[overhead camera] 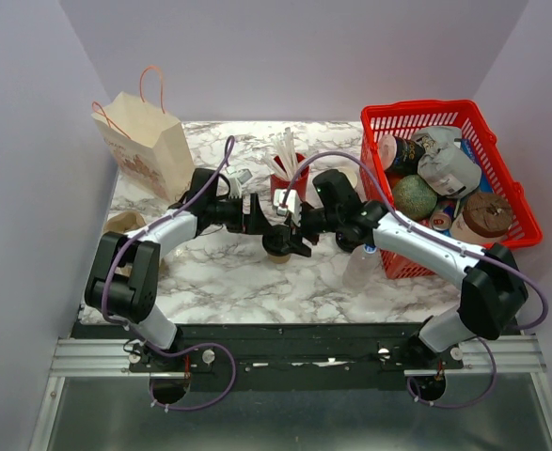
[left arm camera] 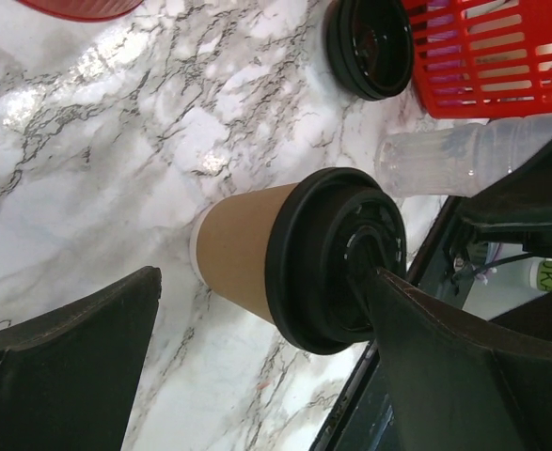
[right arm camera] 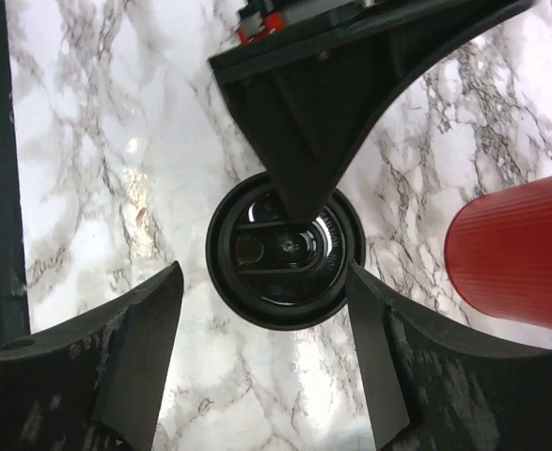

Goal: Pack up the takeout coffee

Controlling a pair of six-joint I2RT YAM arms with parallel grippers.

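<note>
The takeout coffee, a small tan kraft-paper cup with a round black plastic lid (left arm camera: 243,254), stands upright on the white-and-grey marbled bench (overhead camera: 224,282). It is about midway across the bench, near the ribbed red cup (right arm camera: 515,249) but apart from it. Both arms reach to it.

The right gripper (right arm camera: 264,271) points down at the cup on a slant. The lid sits centred between its two fingers, which stand apart with a strip of bench showing on either side, so it grips nothing. The left gripper (left arm camera: 266,272) lies side-on to the cup with its jaws at their widest, and it holds nothing either. One of its fingers (right arm camera: 304,122) reaches across above the lid with its tip over the lid's middle. I cannot tell whether it touches.

The cup therefore lies below and ahead of the right gripper and straight ahead of the left one. The right arm looks the better placed to grasp it, since it need only pinch in on the lid's rim or the wall just under it. The left finger crossing the lid would probably have to clear first.

The cream paper bag with pink cord handles (overhead camera: 144,141) stands at the far left corner, well apart from the cup and on the left arm's side. A hand-over, or a long carry across the bench, seems likely. A hard squeeze could buckle the paper wall or pop the lid.
</note>
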